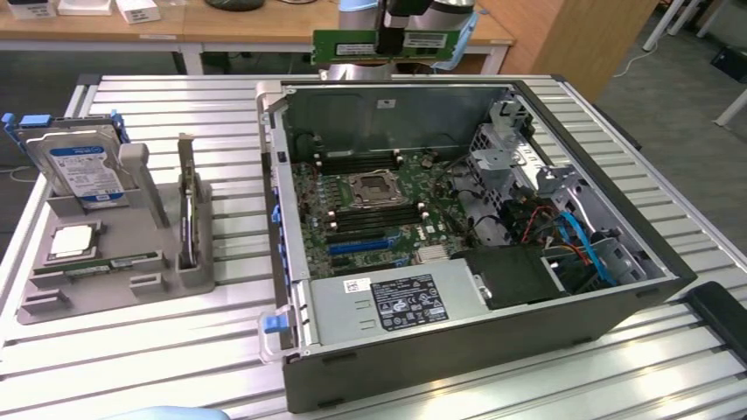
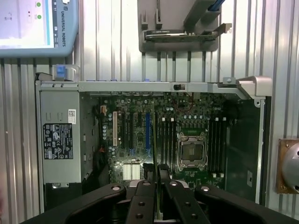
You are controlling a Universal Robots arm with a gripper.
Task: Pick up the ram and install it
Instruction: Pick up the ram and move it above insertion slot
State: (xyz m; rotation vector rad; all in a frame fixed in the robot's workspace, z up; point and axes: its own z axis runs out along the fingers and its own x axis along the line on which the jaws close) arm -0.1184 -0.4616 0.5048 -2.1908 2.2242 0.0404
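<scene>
Gripper (image 1: 391, 39): clamped on ram (image 1: 345, 45) at mid-length.
Ram axis: level, parallel to memory slots (image 2: 167, 140).
Position: above case (image 1: 491, 346), over its middle.

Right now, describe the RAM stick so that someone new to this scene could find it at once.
Start at the open computer case on the slatted table. Above its middle, the gripper is shut on the ram, a long thin green circuit board. Unlike the boxy blue-labelled hard drive in the grey holder at the exterior view's left, it hangs in the air.
</scene>
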